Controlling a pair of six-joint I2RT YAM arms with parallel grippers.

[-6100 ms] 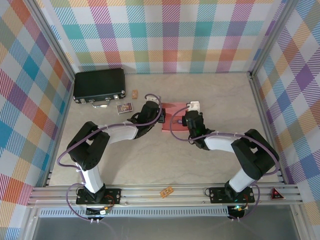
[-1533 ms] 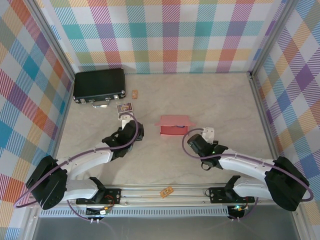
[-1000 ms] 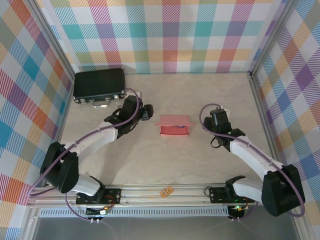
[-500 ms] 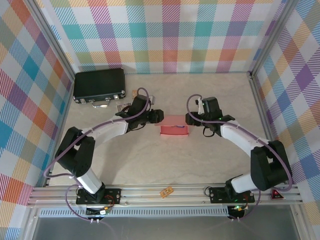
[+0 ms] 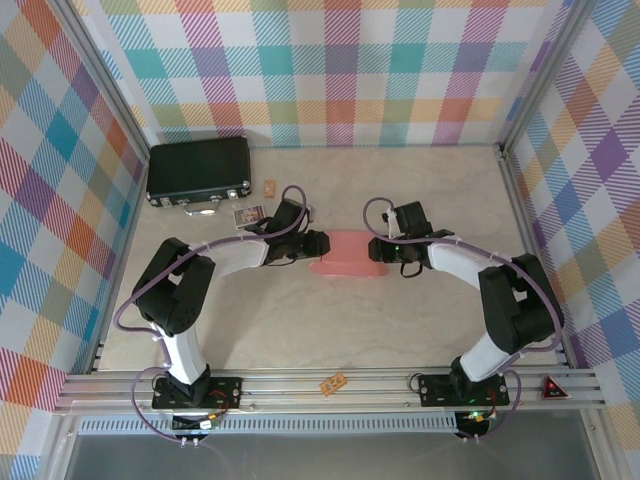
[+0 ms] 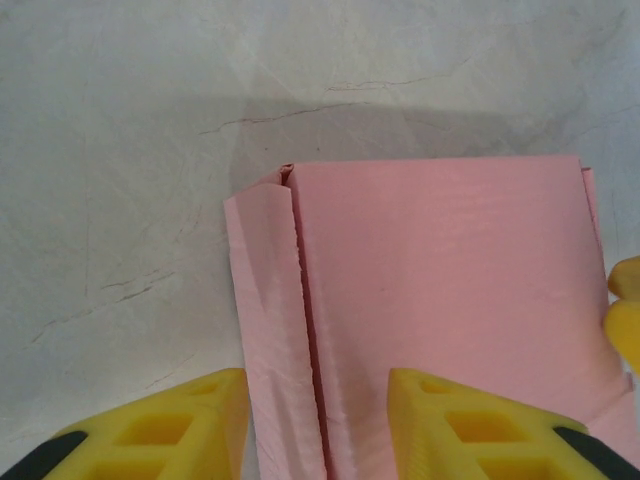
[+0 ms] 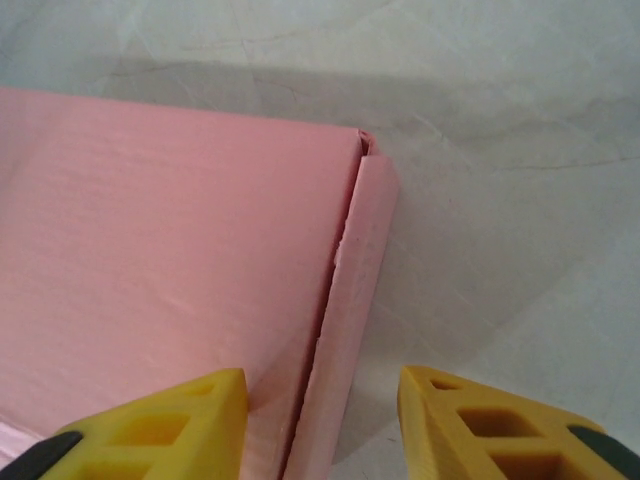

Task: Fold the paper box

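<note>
Pincers [image 5: 318, 243] [image 5: 376, 249] narrowed, part-open, straddling paper box [image 5: 347, 252] flaps.

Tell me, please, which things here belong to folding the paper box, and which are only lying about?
Belonging to the job:
- paper box, pink, at the middle of the table
- left pincer at its one end
- right pincer at its other end

Only lying about:
- black case
- picture card
- small brown piece
- orange tag

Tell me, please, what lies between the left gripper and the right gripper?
The paper box lies between the left gripper and the right gripper, with one gripper at each end, as the top external view shows.
</note>
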